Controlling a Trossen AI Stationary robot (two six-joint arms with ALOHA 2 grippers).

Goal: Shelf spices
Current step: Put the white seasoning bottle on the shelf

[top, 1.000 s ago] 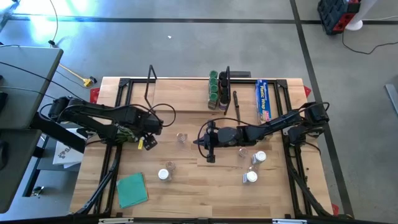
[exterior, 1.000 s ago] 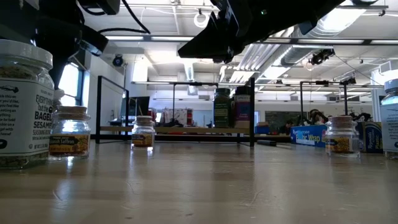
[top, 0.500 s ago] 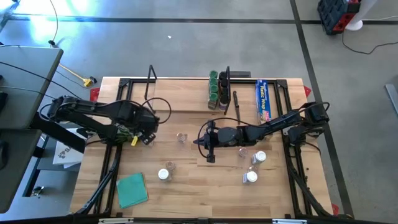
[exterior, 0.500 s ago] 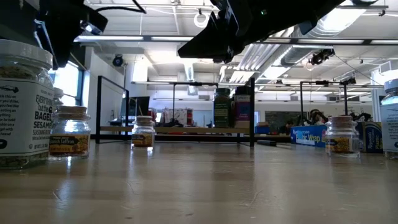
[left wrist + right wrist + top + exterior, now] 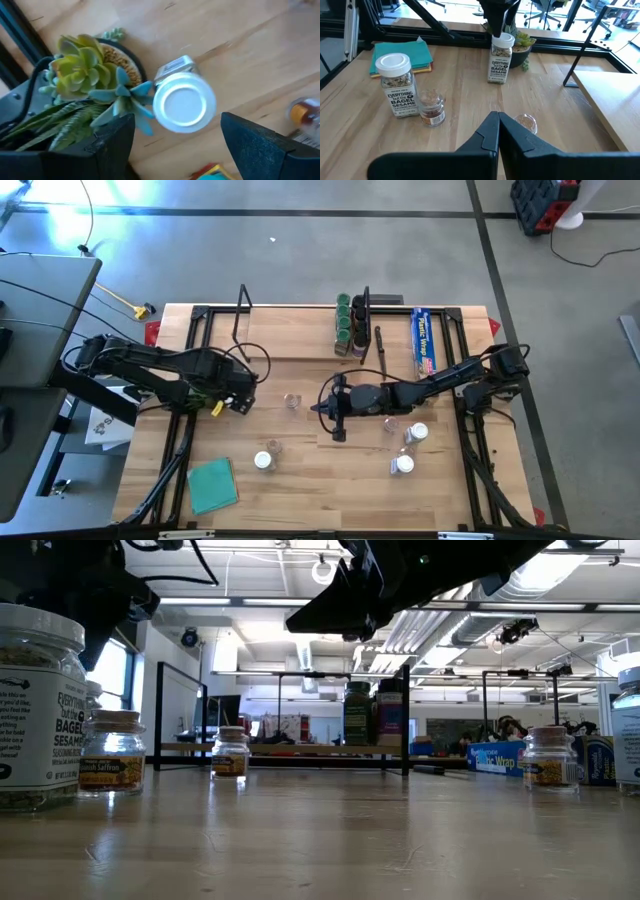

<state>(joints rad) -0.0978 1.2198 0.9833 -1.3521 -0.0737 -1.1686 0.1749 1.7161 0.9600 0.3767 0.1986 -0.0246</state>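
A white-lid jar (image 5: 184,102) is standing by the plant (image 5: 87,75) near the table's left edge. The left gripper (image 5: 172,137) is hanging wide open above it. The right gripper (image 5: 498,131) is waiting, pinched closed, mid-table. A crooked grab could tip the jar into the plant.
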